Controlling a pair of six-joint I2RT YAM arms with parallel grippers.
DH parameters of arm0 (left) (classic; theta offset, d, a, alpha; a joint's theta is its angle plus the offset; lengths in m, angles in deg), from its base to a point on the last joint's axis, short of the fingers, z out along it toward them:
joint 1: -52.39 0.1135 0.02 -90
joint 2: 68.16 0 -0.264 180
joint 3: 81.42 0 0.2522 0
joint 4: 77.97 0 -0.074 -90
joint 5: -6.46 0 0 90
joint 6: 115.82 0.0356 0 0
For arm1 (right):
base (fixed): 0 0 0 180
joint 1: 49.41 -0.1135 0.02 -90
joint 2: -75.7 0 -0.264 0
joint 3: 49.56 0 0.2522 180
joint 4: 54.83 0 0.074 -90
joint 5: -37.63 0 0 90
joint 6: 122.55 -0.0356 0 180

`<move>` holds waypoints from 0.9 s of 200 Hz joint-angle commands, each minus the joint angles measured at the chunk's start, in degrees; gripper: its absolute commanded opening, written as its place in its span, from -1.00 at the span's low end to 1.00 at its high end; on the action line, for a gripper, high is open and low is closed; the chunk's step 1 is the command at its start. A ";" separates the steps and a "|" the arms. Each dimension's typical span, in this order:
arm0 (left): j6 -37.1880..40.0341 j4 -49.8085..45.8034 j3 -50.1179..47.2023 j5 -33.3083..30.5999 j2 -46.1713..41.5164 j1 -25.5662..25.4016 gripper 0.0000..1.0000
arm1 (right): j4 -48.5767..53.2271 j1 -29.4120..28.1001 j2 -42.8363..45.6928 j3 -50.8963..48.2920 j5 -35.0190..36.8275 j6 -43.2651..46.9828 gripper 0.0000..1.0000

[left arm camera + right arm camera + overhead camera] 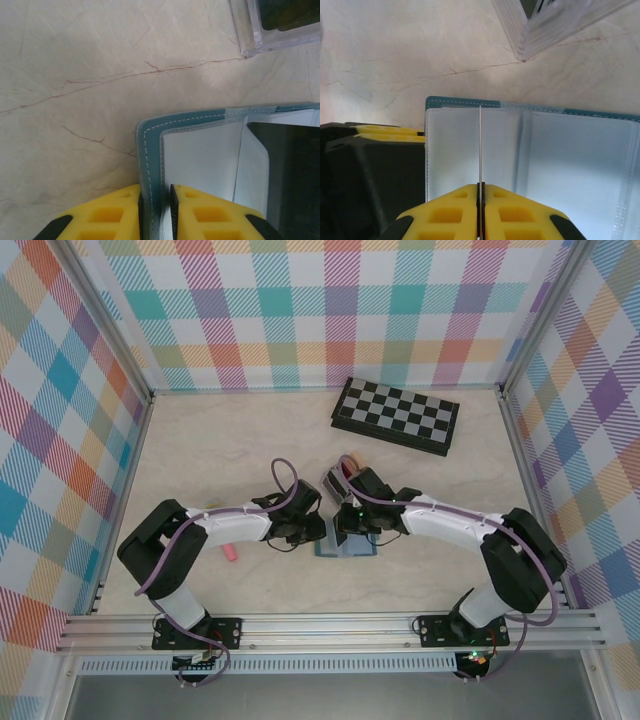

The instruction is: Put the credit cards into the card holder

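teal-blue folding card holder (580,165) lies open and flat on the pale veined worktop (220,450), between the two arms. left end effector (156,210) is partly open around the holder's stitched left edge. right end effector (480,200) is closed on a thin credit card (480,145), seen edge-on and held upright over the clear inner pockets; card colour cannot be told. clear ribbed plastic rack (545,25) is noted near the holder's far side.

Teal card holder (150,150), black-and-white chessboard (396,415)
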 commanded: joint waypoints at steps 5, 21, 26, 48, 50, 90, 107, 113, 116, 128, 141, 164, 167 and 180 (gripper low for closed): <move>-1.09 -1.40 -1.91 -3.34 -4.27 0.30 -0.42 | -3.83 0.02 -2.28 -2.98 -1.29 -3.33 -0.79; -2.05 -2.42 -3.44 -5.13 -6.81 0.25 -0.31 | -4.89 0.36 -2.99 -4.09 -1.15 -4.19 -0.79; -2.42 -2.49 -4.06 -5.78 -7.69 0.26 -0.25 | -5.38 0.45 -3.19 -4.40 -1.36 -4.31 -0.79; -3.75 -0.97 -6.56 -6.92 -10.79 0.27 0.00 | -7.95 0.64 -3.70 -5.46 -3.26 -4.93 -0.79; -3.74 -0.64 -6.71 -6.79 -11.00 0.29 0.02 | -7.99 0.64 -3.72 -5.48 -3.35 -4.95 -0.79; -1.57 1.65 -5.47 -3.28 -8.27 0.25 0.10 | -7.86 1.07 -3.25 -5.30 -3.53 -5.44 -0.79; -0.73 2.14 -4.21 -1.81 -5.47 0.30 -0.02 | -7.62 1.60 -1.74 -5.70 -3.41 -5.44 -0.79; -0.55 2.38 -3.74 -1.33 -4.60 0.24 -0.07 | -7.58 1.91 -1.03 -5.96 -3.35 -5.33 -0.79; -0.50 2.44 -3.57 -1.02 -4.21 0.24 -0.10 | -7.59 2.07 -0.70 -6.05 -3.42 -5.28 -0.79; -0.20 2.63 -2.78 -0.38 -2.65 0.24 -0.18 | -7.59 2.84 0.80 -6.74 -3.43 -5.16 -0.78; 0.02 2.51 -1.97 0.01 -1.25 0.29 -0.28 | -7.65 3.66 2.36 -7.63 -3.61 -5.11 -0.78; 0.51 2.02 -1.07 0.74 0.97 0.32 -0.42 | -8.01 4.70 4.39 -9.28 -3.62 -4.80 -0.77; 0.51 1.95 -1.00 0.78 1.17 0.27 -0.43 | -7.97 4.81 4.52 -9.40 -3.69 -4.80 -0.77; 0.48 1.72 -1.07 0.77 1.69 0.31 -0.48 | -8.69 5.12 4.60 -10.25 -4.25 -4.72 -0.77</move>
